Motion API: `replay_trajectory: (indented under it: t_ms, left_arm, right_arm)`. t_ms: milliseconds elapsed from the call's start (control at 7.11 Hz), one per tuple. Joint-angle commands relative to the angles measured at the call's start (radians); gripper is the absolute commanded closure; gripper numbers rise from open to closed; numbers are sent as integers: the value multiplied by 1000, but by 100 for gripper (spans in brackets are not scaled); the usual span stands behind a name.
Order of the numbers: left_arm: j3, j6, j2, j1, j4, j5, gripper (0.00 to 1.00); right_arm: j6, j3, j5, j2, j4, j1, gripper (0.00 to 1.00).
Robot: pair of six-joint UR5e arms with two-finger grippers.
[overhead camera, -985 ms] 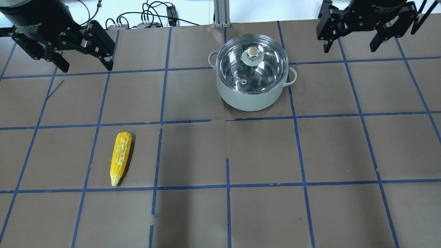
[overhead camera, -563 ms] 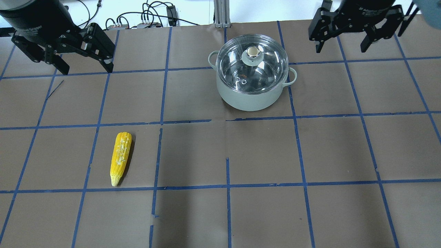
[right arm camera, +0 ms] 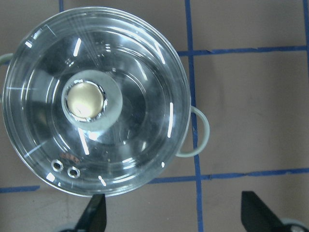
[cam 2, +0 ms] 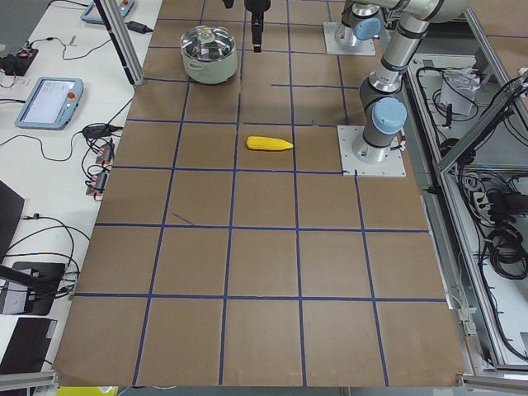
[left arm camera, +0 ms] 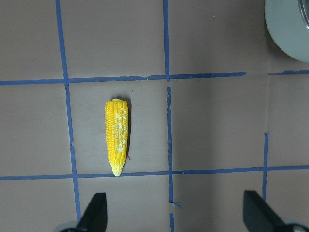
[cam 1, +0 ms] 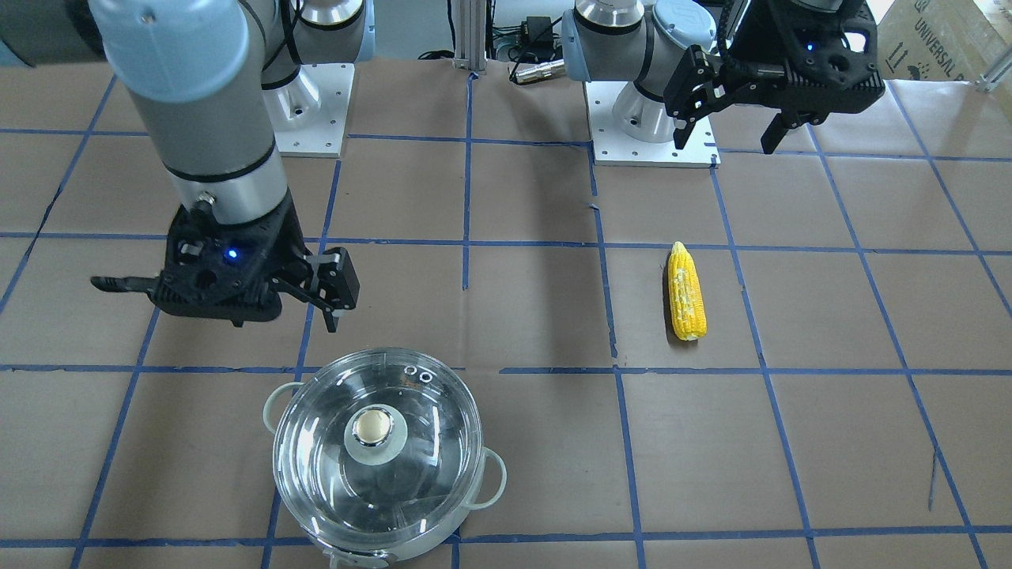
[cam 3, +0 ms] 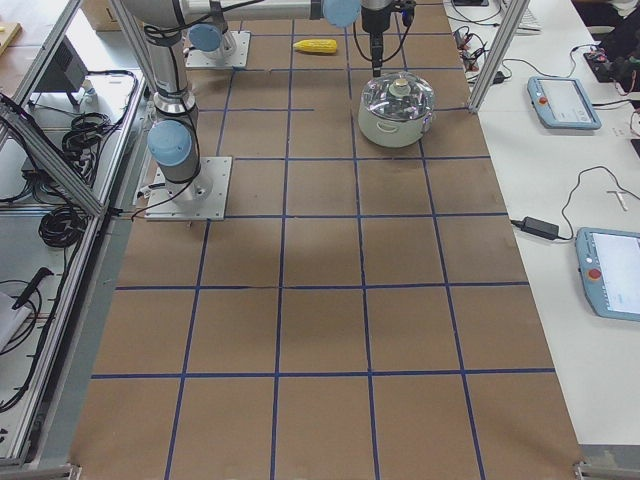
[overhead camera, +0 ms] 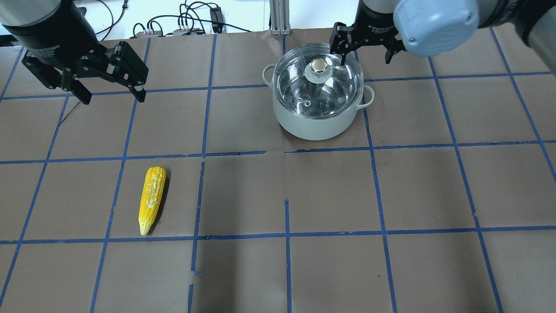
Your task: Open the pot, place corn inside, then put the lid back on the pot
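Observation:
The pot is pale grey-green with two looped handles and stands at the table's far middle. The clear glass lid sits on it, with its cream-topped knob. The lid fills the upper left of the right wrist view. My right gripper is open and empty, up in the air by the pot's right rim, clear of the lid. The yellow corn lies on the table at the near left, tip towards me. It also shows in the left wrist view. My left gripper is open and empty, high above the far left.
Brown paper with a blue tape grid covers the table. Cables and a metal post lie along the far edge. The arm bases stand on white plates on my side.
My right gripper has swung left from the far right corner to the pot's right rim. My left gripper has shifted slightly. Pot, lid and corn have not moved.

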Motion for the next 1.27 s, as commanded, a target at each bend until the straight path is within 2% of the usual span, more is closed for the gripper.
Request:
replay_trajectory:
  t_ms: [0,141,281,563,1126]
  left_arm:
    - [-3,3,1,0,1,-3,0]
    - [-26,3,-10,0,-8,2,0]
    - [-26,3,4,6,-2,5,0]
    - [-66,1,-33,11,-1,0,0]
    - [-84,4,-7,11,6,0,0]
  right_arm:
    - [-1,-73,5,126,-83,70,3]
    - [-3,-136,3,157,-36,87,3]
    - [-15,-158,-1,177,-15,84,3]
    - [-17,-186,-6,233,-42,79,4]
    - [-40,-191,-6,260,-57,79,8]
